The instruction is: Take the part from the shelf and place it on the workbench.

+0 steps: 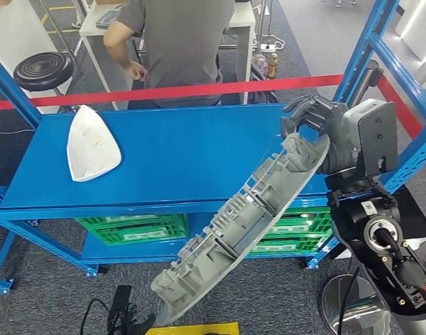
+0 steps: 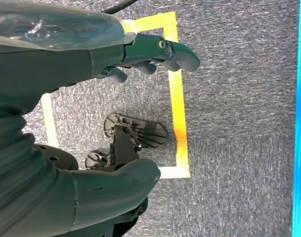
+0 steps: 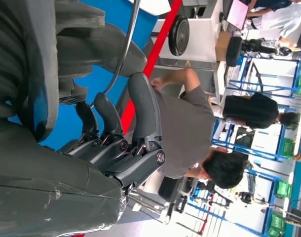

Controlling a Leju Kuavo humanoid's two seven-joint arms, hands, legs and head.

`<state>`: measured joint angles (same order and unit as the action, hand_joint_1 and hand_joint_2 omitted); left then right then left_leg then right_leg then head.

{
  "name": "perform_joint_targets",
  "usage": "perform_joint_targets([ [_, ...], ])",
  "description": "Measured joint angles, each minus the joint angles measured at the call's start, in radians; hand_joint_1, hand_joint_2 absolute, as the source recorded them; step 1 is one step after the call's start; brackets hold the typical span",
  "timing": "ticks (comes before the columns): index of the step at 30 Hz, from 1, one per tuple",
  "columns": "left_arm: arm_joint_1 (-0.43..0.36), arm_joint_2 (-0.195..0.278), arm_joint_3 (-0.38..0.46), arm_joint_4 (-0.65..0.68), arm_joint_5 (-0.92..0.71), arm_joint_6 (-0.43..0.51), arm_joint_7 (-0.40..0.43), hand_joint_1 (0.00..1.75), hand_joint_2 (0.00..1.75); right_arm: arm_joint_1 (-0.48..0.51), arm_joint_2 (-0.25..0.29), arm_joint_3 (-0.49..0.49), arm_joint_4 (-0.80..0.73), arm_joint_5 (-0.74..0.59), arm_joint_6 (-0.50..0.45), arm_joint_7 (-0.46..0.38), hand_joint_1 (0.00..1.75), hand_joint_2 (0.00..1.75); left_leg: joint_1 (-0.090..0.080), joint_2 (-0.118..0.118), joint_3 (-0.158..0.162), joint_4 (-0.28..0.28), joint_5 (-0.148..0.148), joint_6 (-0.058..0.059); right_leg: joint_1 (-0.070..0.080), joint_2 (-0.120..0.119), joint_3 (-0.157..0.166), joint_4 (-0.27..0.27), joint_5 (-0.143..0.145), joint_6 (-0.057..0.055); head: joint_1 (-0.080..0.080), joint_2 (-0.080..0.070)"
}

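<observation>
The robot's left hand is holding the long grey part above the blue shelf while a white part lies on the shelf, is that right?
Not quite: it is the right hand that holds the long grey part, as the head view shows. The white part does lie on the blue shelf.

Blue steel shelf (image 1: 163,157), top deck flat blue, angled blue uprights at both ends. One white triangular molded piece (image 1: 91,144) lies on the deck's left part. Lower deck carries green plastic crates (image 1: 134,228), left and right. Frame stands on grey carpet floor (image 2: 234,98) with yellow tape square (image 2: 177,94) marked on it.
</observation>
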<state>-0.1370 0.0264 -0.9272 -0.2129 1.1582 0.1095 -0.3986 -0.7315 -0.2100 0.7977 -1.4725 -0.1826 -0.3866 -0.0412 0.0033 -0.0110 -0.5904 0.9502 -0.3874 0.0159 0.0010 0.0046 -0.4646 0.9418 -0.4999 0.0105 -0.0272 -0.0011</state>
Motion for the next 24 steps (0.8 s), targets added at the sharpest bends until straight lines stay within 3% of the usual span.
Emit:
perform_joint_targets([
  [11,0.000,0.002,0.000,0.000,-0.002,0.000,0.001,0.00,1.75,0.016,-0.001,0.000,0.000,0.014,0.003,0.008,1.75,1.75,-0.007,0.000,-0.003,0.006,-0.004,0.006,-0.004,0.000,0.000,0.000,-0.001,0.002,0.000,0.000],
  [14,0.000,0.003,0.000,0.000,-0.003,0.000,0.001,0.00,1.75,0.020,-0.001,-0.002,0.000,0.015,0.004,0.006,1.75,1.75,-0.009,0.000,-0.004,0.006,-0.007,0.012,-0.006,0.000,0.001,-0.004,-0.002,0.006,0.000,0.000],
  [16,0.000,0.002,0.000,0.000,-0.004,0.000,0.001,0.00,1.75,0.022,-0.002,-0.005,-0.002,0.016,0.007,0.005,1.75,1.75,-0.001,0.000,0.005,-0.010,-0.004,0.016,-0.006,0.000,0.001,0.002,-0.010,0.012,0.000,0.000],
  [18,-0.001,0.001,0.000,0.000,-0.004,0.000,0.002,0.00,1.75,0.024,-0.005,-0.010,-0.003,0.017,0.011,0.005,1.75,1.75,0.008,0.001,0.016,-0.026,0.000,0.020,-0.007,0.000,-0.033,0.076,-0.049,0.020,0.003,0.000],
  [20,-0.001,0.001,0.000,0.000,-0.004,0.000,0.002,0.00,1.75,0.030,-0.008,-0.014,-0.003,0.018,0.014,0.005,1.75,1.75,0.010,-0.001,0.019,-0.028,-0.001,0.021,-0.011,0.000,-0.110,0.219,-0.105,0.028,0.006,0.000],
  [21,0.000,0.001,0.000,0.000,-0.004,0.000,0.002,0.00,1.75,0.034,-0.010,-0.016,-0.003,0.019,0.015,0.005,1.75,1.75,0.011,-0.003,0.020,-0.027,-0.003,0.020,-0.015,0.000,-0.146,0.276,-0.117,0.032,0.006,0.000],
  [22,0.001,0.001,0.000,0.000,-0.004,0.000,0.003,0.00,1.75,0.038,-0.012,-0.016,-0.003,0.020,0.017,0.005,1.75,1.75,0.014,-0.007,0.020,-0.025,-0.005,0.018,-0.019,0.000,-0.167,0.298,-0.109,0.036,0.006,0.000],
  [23,0.001,0.000,0.000,0.000,-0.005,0.000,0.004,0.00,1.75,0.041,-0.013,-0.017,-0.003,0.021,0.019,0.006,1.75,1.75,0.018,-0.011,0.022,-0.022,-0.008,0.013,-0.023,0.000,-0.168,0.279,-0.080,0.040,0.006,0.000],
  [24,0.001,0.000,0.000,0.000,-0.006,0.000,0.004,0.00,1.75,0.042,-0.015,-0.018,-0.003,0.022,0.020,0.006,1.75,1.75,0.021,-0.015,0.023,-0.015,-0.013,0.007,-0.028,0.001,-0.150,0.223,-0.036,0.045,0.006,0.000],
])
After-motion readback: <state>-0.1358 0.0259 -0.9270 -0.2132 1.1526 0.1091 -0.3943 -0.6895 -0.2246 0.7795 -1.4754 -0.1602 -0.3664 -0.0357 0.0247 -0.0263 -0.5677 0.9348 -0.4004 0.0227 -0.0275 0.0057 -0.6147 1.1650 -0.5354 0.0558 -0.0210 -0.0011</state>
